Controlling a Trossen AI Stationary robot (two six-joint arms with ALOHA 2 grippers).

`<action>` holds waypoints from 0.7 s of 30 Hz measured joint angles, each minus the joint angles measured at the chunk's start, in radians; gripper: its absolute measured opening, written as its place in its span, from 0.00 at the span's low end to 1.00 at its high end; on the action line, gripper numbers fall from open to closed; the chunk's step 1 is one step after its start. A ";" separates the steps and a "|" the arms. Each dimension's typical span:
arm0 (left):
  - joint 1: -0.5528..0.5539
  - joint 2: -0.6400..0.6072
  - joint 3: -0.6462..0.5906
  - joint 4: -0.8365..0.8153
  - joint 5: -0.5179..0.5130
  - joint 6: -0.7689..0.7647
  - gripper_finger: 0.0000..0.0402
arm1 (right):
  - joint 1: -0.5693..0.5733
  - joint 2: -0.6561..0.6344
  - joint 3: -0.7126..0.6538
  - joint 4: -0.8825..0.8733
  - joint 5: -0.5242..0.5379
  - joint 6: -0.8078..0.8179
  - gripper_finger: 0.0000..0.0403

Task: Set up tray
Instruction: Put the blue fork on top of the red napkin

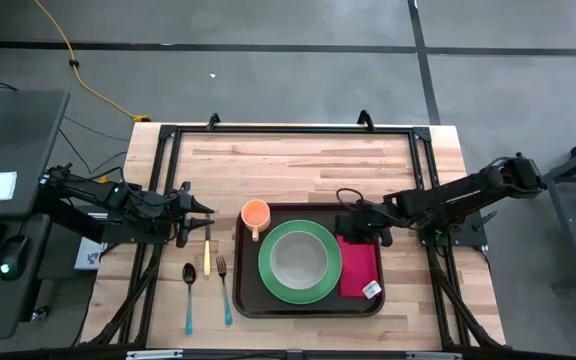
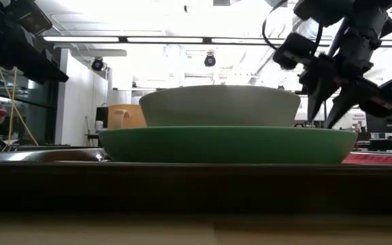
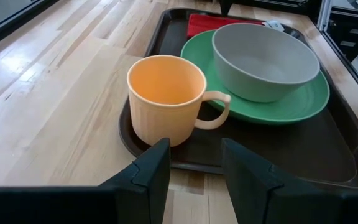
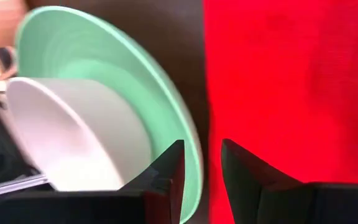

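Note:
The dark-brown tray [image 1: 243, 300] lies at the table's near middle. On it rest a green plate [image 1: 268, 270] carrying a grey bowl [image 1: 298, 260], an orange cup [image 1: 255, 213] at the far-left corner, and a red napkin [image 1: 358, 270] on the right. My left gripper [image 1: 206, 212] hovers open just left of the cup [image 3: 166, 99], level with it, fingers pointing at it. My right gripper [image 1: 342, 228] hangs open above the napkin's far end [image 4: 291, 74], beside the plate's rim [image 4: 185, 130], fingers pointing down [image 2: 320, 121].
A knife [image 1: 207, 256], fork [image 1: 224, 290] and spoon [image 1: 189, 295] lie on the wood left of the tray. Black frame rails [image 1: 288, 130] run along the table's far and side edges. Bare wood stretches between the tray and the far rail.

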 joint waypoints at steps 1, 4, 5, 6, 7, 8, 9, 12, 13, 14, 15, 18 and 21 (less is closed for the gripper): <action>0.000 0.000 0.000 0.000 0.006 0.000 0.43 | 0.000 -0.013 0.000 -0.003 0.004 0.000 0.21; 0.000 0.000 0.000 0.001 0.016 0.000 0.43 | 0.000 -0.045 0.000 -0.007 0.038 -0.011 0.21; 0.000 0.000 0.000 0.001 0.016 0.000 0.43 | 0.000 -0.055 0.000 -0.006 0.052 -0.018 0.21; 0.000 0.000 0.000 0.001 0.018 0.000 0.43 | 0.000 -0.064 0.000 -0.006 0.066 -0.024 0.21; 0.000 0.000 0.000 0.001 0.021 0.000 0.43 | 0.000 -0.073 0.000 -0.006 0.077 -0.034 0.21; 0.000 0.000 0.000 0.001 0.022 0.000 0.43 | 0.000 -0.081 0.000 -0.006 0.087 -0.041 0.21; 0.000 0.000 0.000 0.002 0.030 0.000 0.43 | 0.000 -0.089 0.000 -0.006 0.099 -0.047 0.21; 0.000 0.000 0.000 0.003 0.037 -0.006 0.43 | 0.000 -0.113 0.000 -0.006 0.132 -0.069 0.21; 0.000 0.000 0.000 0.003 0.037 -0.010 0.43 | 0.000 -0.121 0.000 -0.006 0.142 -0.076 0.21; 0.000 0.000 0.000 0.003 0.037 -0.015 0.43 | 0.000 -0.128 0.000 -0.006 0.152 -0.086 0.21; 0.000 0.000 0.000 0.003 0.039 -0.022 0.43 | 0.000 -0.135 0.000 -0.006 0.165 -0.093 0.21; 0.000 0.000 0.000 0.003 0.045 -0.045 0.43 | 0.000 -0.154 0.000 -0.006 0.190 -0.122 0.21; 0.000 0.000 0.000 0.003 0.062 -0.062 0.43 | 0.000 -0.169 0.000 -0.006 0.217 -0.149 0.21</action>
